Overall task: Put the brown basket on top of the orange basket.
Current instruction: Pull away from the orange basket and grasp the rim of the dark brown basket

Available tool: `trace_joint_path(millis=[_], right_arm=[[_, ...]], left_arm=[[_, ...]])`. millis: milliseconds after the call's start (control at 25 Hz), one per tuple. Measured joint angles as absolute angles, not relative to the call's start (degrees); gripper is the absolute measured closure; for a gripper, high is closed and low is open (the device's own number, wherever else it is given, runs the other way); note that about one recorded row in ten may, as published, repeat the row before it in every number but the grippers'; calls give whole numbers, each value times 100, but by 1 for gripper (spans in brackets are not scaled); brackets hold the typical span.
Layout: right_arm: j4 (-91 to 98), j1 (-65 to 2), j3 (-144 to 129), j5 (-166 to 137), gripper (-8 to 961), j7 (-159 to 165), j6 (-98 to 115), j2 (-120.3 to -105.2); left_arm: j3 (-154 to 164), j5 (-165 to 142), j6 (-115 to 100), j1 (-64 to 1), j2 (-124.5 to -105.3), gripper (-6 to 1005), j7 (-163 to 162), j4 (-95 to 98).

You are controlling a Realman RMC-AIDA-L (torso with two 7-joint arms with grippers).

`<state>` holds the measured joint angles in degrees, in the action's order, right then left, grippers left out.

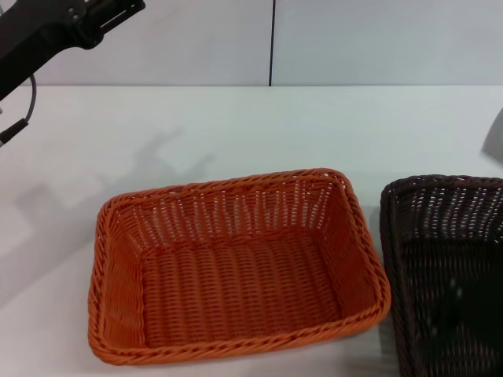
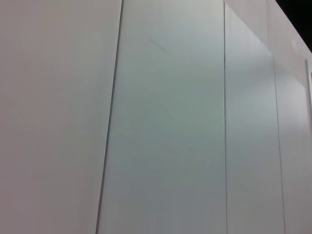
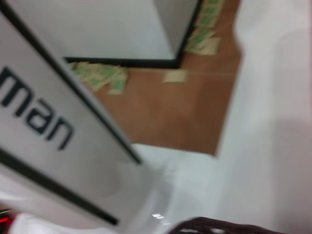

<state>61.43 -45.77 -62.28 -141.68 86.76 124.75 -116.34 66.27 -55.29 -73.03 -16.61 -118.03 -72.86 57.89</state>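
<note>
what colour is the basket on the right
Dark brown basket, best seen in the head view.

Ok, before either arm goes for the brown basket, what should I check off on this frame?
1. Orange basket empty, ready to take a load: ok.
2. Brown basket still on the table, to the orange one's right, apart from it: ok, though cut off by the head view's edge.
3. Brown basket empty: cannot tell, its floor is too dark.
4. Left arm raised clear at the far left: ok.
5. Right gripper position: low, at the head view's bottom-right corner; its wrist view shows only the brown rim's edge.
</note>
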Motion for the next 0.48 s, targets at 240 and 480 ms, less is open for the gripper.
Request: trace_joint_path(millis=[240, 480], right_arm=[[7059, -4541, -5316, -14260, 412, 8778, 12445, -11335], [7475, -4549, -4932, -14598, 413, 8829, 12071, -11181]], left_arm=[[6618, -5513, -7303, -1696, -11803, 188, -7285, 5755], [6573, -5517, -7303, -1765, -11804, 193, -7278, 5614]])
